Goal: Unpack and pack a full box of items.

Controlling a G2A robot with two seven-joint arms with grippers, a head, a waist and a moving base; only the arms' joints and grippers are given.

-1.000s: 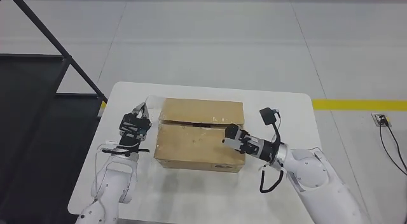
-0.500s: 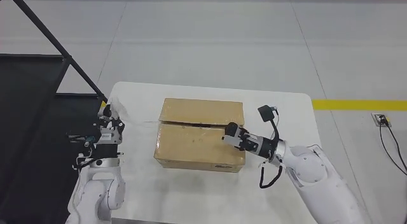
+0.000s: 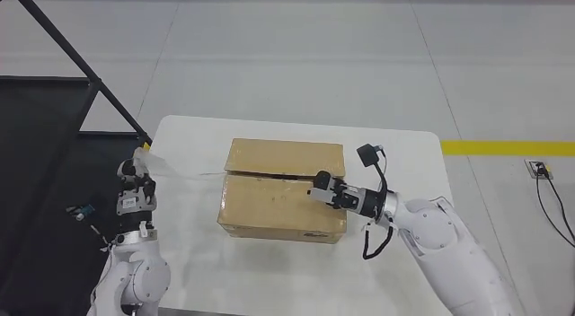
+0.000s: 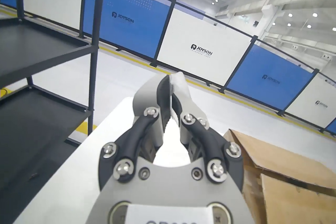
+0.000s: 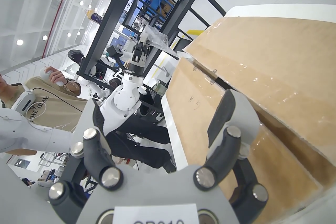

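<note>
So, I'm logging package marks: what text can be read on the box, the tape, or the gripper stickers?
Box: faint pen scribbles on a top flap, illegible; no printed label visible.
Tape: no text.
White sticker on the left gripper: cut off at the picture's edge, unreadable.
White sticker on the right gripper: cut off too, unreadable.

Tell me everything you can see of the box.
The box is plain brown cardboard, wide and low, lying flat near the middle of the white table. Its two top flaps are down and meet at a seam with a dark gap along it. Glossy clear tape runs from the seam's end off to the left gripper, which is shut on it. The right gripper, open, is over the top by the seam; one finger seems to rest on the cardboard.
</note>
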